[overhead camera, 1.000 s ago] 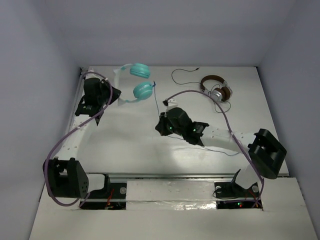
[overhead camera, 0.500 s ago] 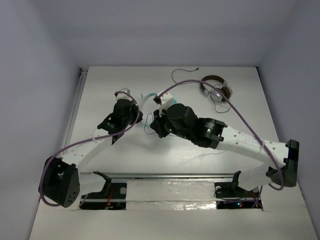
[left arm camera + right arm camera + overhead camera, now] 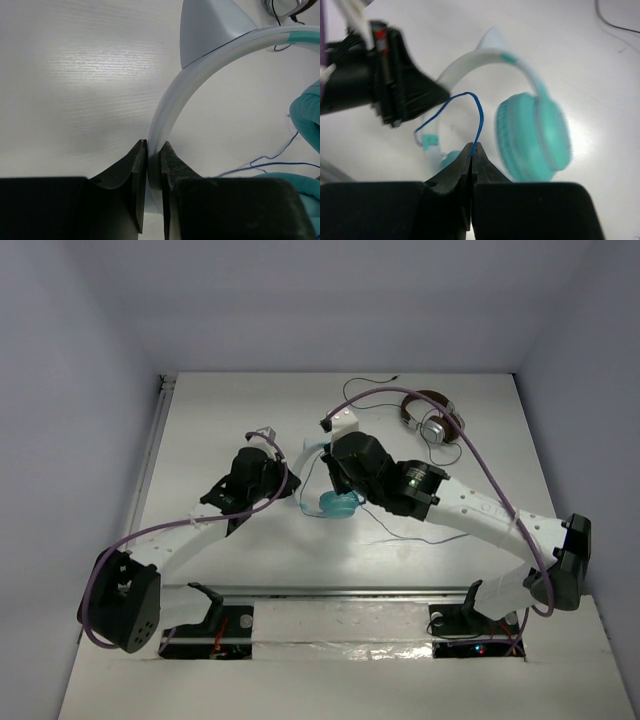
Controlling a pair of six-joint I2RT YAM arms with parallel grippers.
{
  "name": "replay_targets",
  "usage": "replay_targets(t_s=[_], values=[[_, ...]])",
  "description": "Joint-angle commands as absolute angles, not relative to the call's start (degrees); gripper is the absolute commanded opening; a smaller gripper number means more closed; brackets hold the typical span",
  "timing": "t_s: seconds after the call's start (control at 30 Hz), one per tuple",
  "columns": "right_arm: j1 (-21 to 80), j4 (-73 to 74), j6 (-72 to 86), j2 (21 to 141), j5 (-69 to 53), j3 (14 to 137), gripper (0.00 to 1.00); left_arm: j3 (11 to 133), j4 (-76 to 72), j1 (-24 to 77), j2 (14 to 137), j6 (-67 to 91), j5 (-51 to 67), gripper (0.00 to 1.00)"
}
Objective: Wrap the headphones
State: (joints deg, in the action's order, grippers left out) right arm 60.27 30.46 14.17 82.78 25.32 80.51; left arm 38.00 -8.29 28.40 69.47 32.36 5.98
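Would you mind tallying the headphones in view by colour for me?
Teal headphones: 1
Brown-and-silver headphones: 1
Total: 2

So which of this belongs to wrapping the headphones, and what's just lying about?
In the job:
- teal headphones
- their white headband, pinched by the left gripper
- their blue cable, pinched by the right gripper

Lying about:
- brown-and-silver headphones, at the far right of the table, untouched
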Motion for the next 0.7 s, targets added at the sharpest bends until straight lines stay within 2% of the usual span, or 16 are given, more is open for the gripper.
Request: replay_targets(t_s=[0.0, 0.5, 0.67], values=[[57.9, 29.6, 12.1, 79.7, 28.8, 82.3, 0.0, 37.5, -13.5, 28.6, 66.9, 32.9, 9.7, 0.0], [50.5, 29.3, 10.6, 79.9, 32.9, 80.7, 0.0, 37.0, -10.7, 31.2, 64.1, 31.9, 5.8, 0.0], [49.0, 27.9, 11.9, 80.7, 31.3, 79.2, 0.0, 37.8, -10.2, 31.2, 62.8, 32.1, 7.8, 0.0]])
